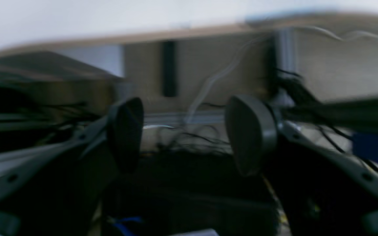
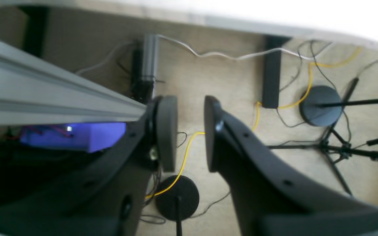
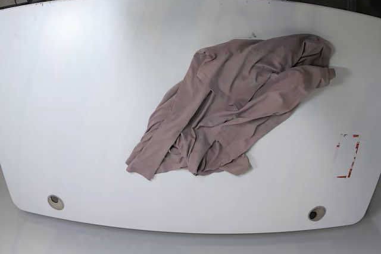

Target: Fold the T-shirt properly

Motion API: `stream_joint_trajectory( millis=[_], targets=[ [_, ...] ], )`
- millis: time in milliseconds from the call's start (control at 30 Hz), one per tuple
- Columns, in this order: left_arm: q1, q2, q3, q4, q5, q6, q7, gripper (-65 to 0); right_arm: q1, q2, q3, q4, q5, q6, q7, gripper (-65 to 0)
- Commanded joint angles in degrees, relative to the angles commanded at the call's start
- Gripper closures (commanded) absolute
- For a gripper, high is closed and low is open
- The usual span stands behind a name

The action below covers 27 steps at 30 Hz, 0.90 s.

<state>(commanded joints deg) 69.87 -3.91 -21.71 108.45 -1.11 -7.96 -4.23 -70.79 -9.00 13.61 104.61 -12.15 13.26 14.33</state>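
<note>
The T-shirt [image 3: 238, 105], dusty mauve and crumpled, lies in a loose heap on the white table [image 3: 89, 87], right of centre, stretching from the far right toward the near middle. Neither arm shows in the base view. In the left wrist view, blurred, my left gripper [image 1: 187, 134] stands open with nothing between its pads, facing a table edge and the floor beyond. My right gripper [image 2: 189, 134] is open by a narrow gap, empty, over the floor. No cloth shows in either wrist view.
A red-marked rectangle [image 3: 346, 156] sits near the table's right edge. Two round holes [image 3: 55, 201] [image 3: 317, 213] lie along the front edge. An aluminium rail [image 2: 44, 98], a blue box [image 2: 77, 136], cables and stand bases [image 2: 320, 105] are around the right gripper.
</note>
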Motion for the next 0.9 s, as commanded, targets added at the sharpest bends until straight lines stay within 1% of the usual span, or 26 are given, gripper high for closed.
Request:
stream_joint_trajectory(
  millis=[167,300,700,767,833,900],
  targets=[
    [-0.8,0.0,-0.3,-0.5,0.4,0.0,-0.1,-38.9,0.6,0.0,0.2,-0.3,-0.1,-0.05,0.1,-13.6],
    [-1.9,-0.3,0.7,-0.5,-0.2,0.2,0.0,-38.7,2.5,0.0,0.6,0.7,-0.2,0.16,0.1,-13.6],
    [-2.9,-0.4,1.0,-0.8,-1.0,0.0,-0.1,-38.8,4.5,0.0,0.7,0.5,-0.2,-0.01,0.0,-13.6],
    [-2.9,-0.5,1.0,-0.5,-1.4,0.0,0.0,-38.8,4.6,0.0,0.7,0.7,-0.2,0.04,-0.1,-13.6],
    [-2.9,-0.5,0.4,1.6,-4.3,0.0,0.0,-39.1,5.4,0.0,0.5,1.0,-0.3,0.24,-0.6,-13.5],
    [-2.7,-0.6,0.4,2.0,-4.8,0.0,0.0,-39.2,5.7,0.0,0.6,0.9,-0.3,0.28,-0.5,-13.6]
  ],
)
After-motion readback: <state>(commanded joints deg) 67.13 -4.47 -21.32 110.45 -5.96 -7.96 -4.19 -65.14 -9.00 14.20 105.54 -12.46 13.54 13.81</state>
